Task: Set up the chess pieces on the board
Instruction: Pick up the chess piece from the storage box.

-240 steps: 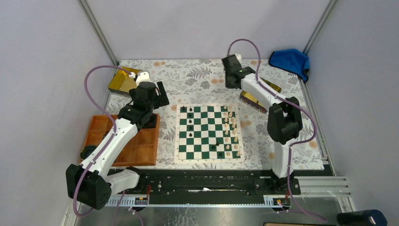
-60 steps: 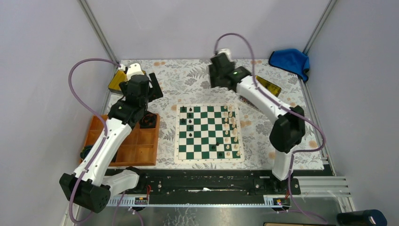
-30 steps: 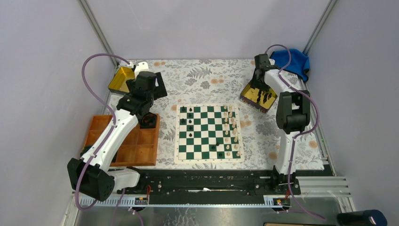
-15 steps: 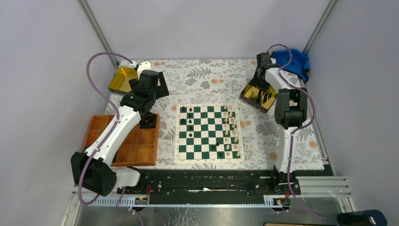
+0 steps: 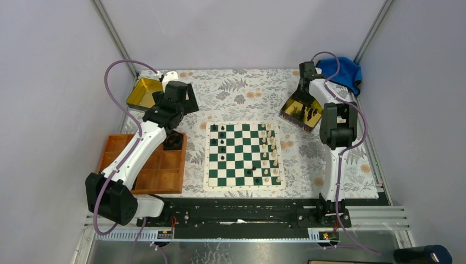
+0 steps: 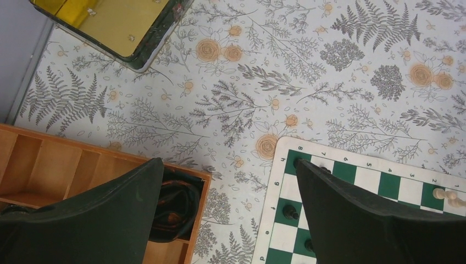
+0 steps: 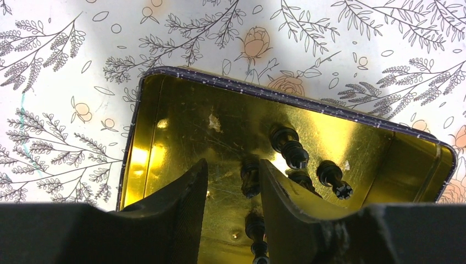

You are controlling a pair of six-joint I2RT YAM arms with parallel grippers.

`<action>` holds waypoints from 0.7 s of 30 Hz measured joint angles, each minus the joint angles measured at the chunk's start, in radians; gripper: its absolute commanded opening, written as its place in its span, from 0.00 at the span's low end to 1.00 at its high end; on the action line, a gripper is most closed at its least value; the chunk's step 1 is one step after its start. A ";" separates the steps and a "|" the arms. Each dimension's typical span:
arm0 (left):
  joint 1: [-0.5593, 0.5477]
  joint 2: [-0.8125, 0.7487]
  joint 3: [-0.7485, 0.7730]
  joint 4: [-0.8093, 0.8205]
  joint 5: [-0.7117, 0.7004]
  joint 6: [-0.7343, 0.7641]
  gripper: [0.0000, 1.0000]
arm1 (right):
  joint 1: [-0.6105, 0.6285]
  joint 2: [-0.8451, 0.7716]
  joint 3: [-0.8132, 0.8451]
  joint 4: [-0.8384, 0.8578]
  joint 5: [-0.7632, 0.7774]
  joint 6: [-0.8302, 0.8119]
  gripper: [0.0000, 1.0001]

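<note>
1. Gold tin (image 7: 165, 126) on the right is where the action is. The right gripper (image 7: 232, 168) hangs down inside it, jaws partway open, straddling one black piece (image 7: 250, 179) on the tin floor. It isn't pinched yet, so nothing is held.
2. To do this well I'd centre that piece in the gap before squeezing. It sits closer to one finger, and other pieces (image 7: 288, 146) lie just beside it, so a sloppy close could nudge or catch a neighbour. Then lift straight up to clear the tin wall.
3. Meanwhile the left gripper (image 6: 228, 165) is spread wide and empty, hovering over the cloth between the orange tray (image 5: 159, 176) and the board (image 5: 236, 151).
4. On the board, a few black pieces (image 5: 221, 144) stand along the left side and cream ones (image 5: 267, 157) along the right.
5. The surface is a floral tablecloth (image 5: 242, 93), with a second gold tin (image 5: 142, 92) far left and a blue rag (image 5: 339, 70) in the far right corner. Plain grey walls all round.
</note>
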 measured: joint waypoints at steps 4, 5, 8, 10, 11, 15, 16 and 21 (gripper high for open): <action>0.000 0.004 0.010 0.006 0.000 0.000 0.99 | 0.000 0.000 0.000 0.000 -0.009 0.000 0.43; 0.000 0.004 0.010 0.006 0.000 0.000 0.99 | -0.001 0.000 0.000 0.000 -0.015 0.000 0.42; 0.000 0.005 0.010 0.006 0.001 0.000 0.99 | -0.001 0.000 -0.004 0.002 -0.021 0.000 0.42; 0.000 0.005 0.010 0.006 0.001 0.000 0.99 | -0.001 0.000 -0.011 0.003 -0.022 0.000 0.42; 0.000 0.005 0.010 0.006 0.001 0.000 0.99 | -0.001 0.000 -0.016 0.002 -0.022 0.000 0.42; 0.000 0.005 0.010 0.006 0.001 0.000 0.99 | -0.001 0.000 -0.038 0.002 -0.022 0.000 0.41; 0.000 0.004 0.010 0.006 0.001 0.000 0.99 | -0.001 0.000 -0.043 0.002 -0.023 0.000 0.41; 0.000 -0.001 0.010 0.006 0.001 0.000 0.99 | -0.001 -0.001 -0.065 0.006 -0.023 0.000 0.41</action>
